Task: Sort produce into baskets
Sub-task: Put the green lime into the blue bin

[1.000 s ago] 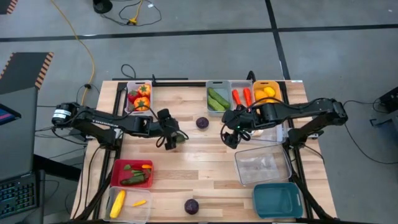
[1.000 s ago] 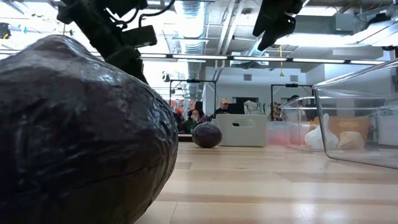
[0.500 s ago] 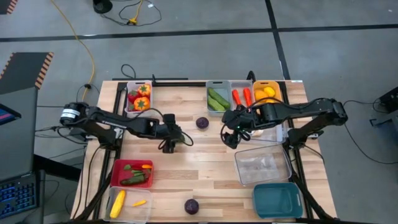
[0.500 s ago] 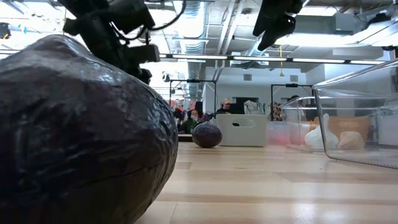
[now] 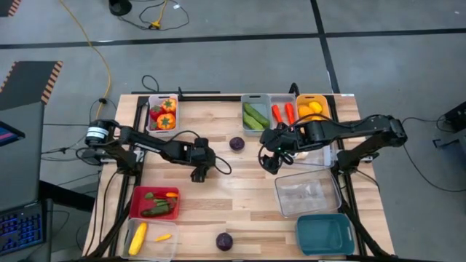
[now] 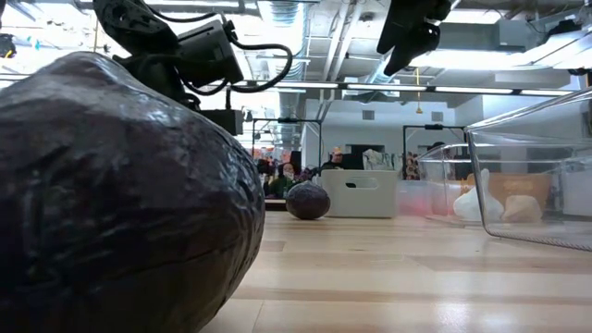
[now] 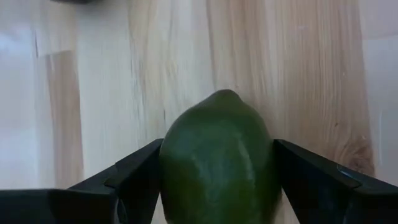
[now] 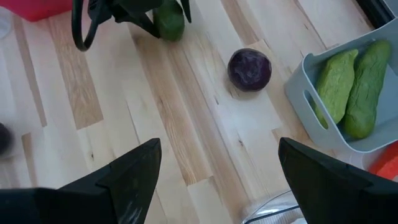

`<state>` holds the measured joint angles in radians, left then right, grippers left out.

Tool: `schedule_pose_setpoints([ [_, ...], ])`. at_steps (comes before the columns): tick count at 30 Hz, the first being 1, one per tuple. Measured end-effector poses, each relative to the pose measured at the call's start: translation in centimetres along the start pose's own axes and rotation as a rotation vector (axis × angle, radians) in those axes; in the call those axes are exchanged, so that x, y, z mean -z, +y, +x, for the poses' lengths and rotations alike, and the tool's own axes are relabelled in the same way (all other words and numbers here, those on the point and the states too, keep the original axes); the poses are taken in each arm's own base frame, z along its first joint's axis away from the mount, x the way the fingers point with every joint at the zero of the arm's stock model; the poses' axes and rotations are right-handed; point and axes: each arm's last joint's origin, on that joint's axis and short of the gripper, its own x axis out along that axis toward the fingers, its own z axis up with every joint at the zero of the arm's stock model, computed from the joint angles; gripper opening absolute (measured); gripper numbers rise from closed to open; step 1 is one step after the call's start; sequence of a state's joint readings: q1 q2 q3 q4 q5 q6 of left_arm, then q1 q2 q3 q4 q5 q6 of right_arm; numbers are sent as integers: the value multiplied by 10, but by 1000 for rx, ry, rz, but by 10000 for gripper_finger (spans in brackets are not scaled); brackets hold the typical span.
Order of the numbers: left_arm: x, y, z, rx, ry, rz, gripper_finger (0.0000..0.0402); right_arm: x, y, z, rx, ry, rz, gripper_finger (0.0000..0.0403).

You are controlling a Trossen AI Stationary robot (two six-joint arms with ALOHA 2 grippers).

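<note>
Wooden table (image 5: 240,189), smooth green produce (image 7: 216,163)

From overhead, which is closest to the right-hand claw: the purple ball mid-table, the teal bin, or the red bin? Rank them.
From the right gripper:
1. Purple ball mid-table, just toward the left arm.
2. Teal bin, near corner on the right.
3. Red bin, across on the left.

Purple round (image 8: 249,69) beside cucumber basket (image 8: 303,103); not touching.
</note>
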<state>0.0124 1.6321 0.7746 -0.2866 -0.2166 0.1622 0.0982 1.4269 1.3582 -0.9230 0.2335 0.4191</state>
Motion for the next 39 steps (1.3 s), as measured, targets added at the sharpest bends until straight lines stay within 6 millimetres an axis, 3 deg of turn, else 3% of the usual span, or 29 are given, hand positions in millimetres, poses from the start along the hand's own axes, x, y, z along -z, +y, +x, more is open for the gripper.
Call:
schedule_pose_setpoints([
  [11,-8,2,-7,37,-31,-81,196,1,-1,-1,6,13,-37,350],
  [17,-41,2,-23,130,-172,-188,205,5,-4,-6,16,32,-42,350],
  [25,-94,-8,-54,222,-612,-334,208,8,-11,-34,-16,-41,-29,350],
  [33,-123,-39,-65,348,-964,-438,208,14,-25,-74,-61,-177,41,350],
  [39,-163,-73,-57,397,-1061,-413,208,16,-27,-92,-109,-258,54,350],
])
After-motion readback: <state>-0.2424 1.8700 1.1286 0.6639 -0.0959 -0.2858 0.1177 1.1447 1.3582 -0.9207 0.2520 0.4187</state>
